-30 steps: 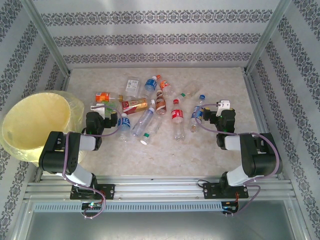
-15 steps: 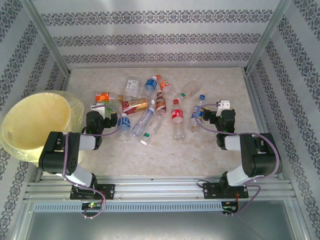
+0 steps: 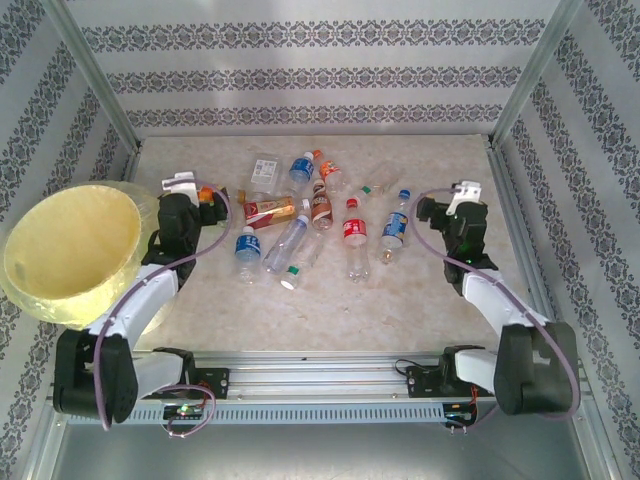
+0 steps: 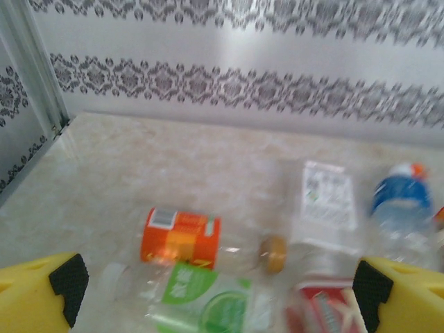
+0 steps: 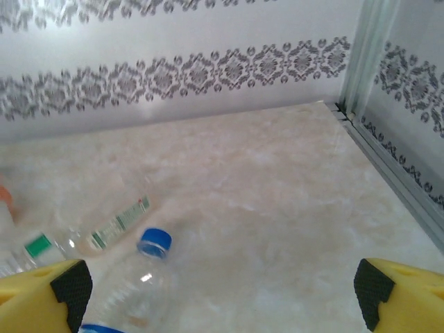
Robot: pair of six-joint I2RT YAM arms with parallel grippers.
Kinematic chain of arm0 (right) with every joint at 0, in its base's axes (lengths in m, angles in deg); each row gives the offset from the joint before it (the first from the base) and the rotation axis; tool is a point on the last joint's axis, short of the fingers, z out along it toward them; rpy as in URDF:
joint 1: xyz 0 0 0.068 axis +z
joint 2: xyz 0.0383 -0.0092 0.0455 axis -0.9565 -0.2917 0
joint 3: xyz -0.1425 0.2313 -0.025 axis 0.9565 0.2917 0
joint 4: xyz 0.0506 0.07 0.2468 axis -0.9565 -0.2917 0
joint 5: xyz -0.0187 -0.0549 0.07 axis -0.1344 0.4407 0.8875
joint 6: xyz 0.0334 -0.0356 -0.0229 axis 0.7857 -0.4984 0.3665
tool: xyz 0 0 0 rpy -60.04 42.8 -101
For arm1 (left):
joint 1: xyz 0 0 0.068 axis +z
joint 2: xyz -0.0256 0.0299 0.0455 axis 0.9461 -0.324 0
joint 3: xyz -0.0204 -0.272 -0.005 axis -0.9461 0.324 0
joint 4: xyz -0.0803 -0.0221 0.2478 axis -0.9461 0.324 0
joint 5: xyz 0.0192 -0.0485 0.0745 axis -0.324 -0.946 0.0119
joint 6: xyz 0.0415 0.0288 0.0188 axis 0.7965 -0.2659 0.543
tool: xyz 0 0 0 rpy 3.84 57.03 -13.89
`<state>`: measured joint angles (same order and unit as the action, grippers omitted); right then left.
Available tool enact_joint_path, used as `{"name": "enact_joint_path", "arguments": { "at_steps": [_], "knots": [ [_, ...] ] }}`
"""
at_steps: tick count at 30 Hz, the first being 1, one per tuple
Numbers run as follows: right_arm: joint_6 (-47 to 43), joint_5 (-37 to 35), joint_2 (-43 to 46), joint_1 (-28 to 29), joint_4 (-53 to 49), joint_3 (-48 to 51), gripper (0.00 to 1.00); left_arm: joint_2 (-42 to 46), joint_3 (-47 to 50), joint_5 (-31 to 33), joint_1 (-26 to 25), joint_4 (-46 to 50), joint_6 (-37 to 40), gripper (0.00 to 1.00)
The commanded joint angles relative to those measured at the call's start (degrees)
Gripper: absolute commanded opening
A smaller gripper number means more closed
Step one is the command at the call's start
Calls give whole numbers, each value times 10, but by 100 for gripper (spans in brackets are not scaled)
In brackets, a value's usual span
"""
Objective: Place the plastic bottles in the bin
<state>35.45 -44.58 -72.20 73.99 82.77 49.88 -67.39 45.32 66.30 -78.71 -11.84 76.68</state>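
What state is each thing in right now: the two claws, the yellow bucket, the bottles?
Left gripper: open, holding nothing.
Right gripper: open, holding nothing.
Bin: open-topped, no bottles visible inside.
Plastic bottles: lying on their sides, scattered on the table.

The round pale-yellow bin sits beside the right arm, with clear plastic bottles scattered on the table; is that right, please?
No: the top external view shows the round pale-yellow bin beside the left arm; the clear plastic bottles lie scattered on the table.
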Motion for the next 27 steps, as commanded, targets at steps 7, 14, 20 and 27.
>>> {"name": "enact_joint_path", "arguments": {
  "at_steps": [7, 14, 20, 27],
  "knots": [
    [252, 44, 19, 3, -263, -41, 98, -84, -118, 107, -204, 218, -245, 99],
    [278, 81, -4, 54, -378, -73, 98, -159, -185, 18, -244, 318, -358, 99],
    [262, 66, -55, 152, -414, -100, 98, -158, -192, -6, -244, 393, -367, 99],
    [284, 19, -131, 168, -410, -128, 96, -136, -171, -25, -244, 389, -358, 99]
  ]
}}
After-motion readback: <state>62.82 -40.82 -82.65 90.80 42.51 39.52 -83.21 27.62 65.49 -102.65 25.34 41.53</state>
